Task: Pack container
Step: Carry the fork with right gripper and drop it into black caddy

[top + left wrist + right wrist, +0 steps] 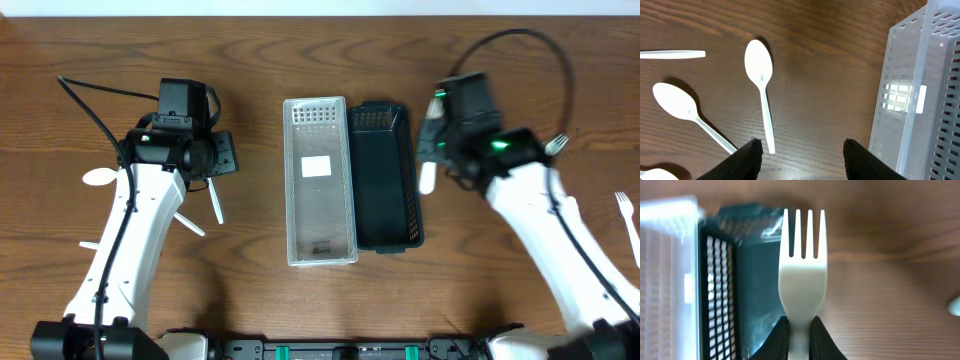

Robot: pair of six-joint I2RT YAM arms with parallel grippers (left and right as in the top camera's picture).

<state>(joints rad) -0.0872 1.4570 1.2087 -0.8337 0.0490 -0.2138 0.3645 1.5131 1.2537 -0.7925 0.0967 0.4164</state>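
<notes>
Overhead view, centre of frame: a clear container (320,180) and a black basket (385,175) lie side by side on the table (300,50), long sides touching, clear one to the left; I can see nothing packed in the basket, though its slatted walls hide part of the interior.

Right wrist view: the right gripper (799,339) is clamped on the handle of a white fork (802,280), fingers pressed against both sides of the stem at the bottom centre of the frame; tines point to the top of the frame; the fork head overlaps the basket's right-hand rim, partly over the basket and partly over bare table; I cannot tell its height above the rim. In the overhead view the same fork shows as a white strip just beside the basket's right edge.

Left wrist view: the left gripper (802,152) stands apart, its two black fingertips (751,155) at the bottom of the frame with bare table between them, holding nothing; the clear container's perforated wall fills the right side of the frame. A spoon (762,85) lies bowl toward the top, its handle ending just beside the left fingertip; whether they touch I cannot tell; a second spoon (677,104) lies at the left, and a loose white handle (672,54) at the upper left.

Overhead, far right edge: a loose fork (625,215) lies well apart from the basket.
</notes>
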